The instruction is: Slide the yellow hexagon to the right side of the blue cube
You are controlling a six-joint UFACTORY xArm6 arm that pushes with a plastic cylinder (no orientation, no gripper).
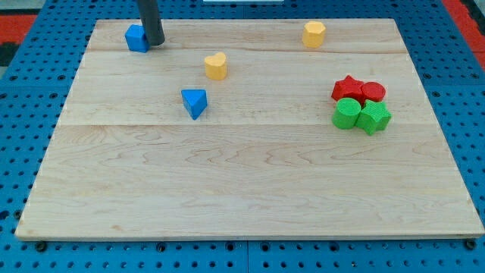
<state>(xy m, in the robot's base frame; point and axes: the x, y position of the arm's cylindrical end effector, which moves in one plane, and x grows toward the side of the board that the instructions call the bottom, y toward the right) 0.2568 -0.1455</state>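
Observation:
The yellow hexagon point(314, 33) sits near the board's top edge, right of centre. The blue cube point(136, 37) sits at the top left. My tip point(154, 43) rests on the board right against the blue cube's right side, far to the left of the yellow hexagon. The dark rod rises from it out of the view's top.
A yellow heart point(216, 66) lies below and right of the tip. A blue triangular block point(194, 102) lies below the heart. At the right, a red star point(348, 88), red cylinder point(373, 92), green cylinder point(348, 113) and green star cluster together. The wooden board point(242, 189) lies on a blue pegboard.

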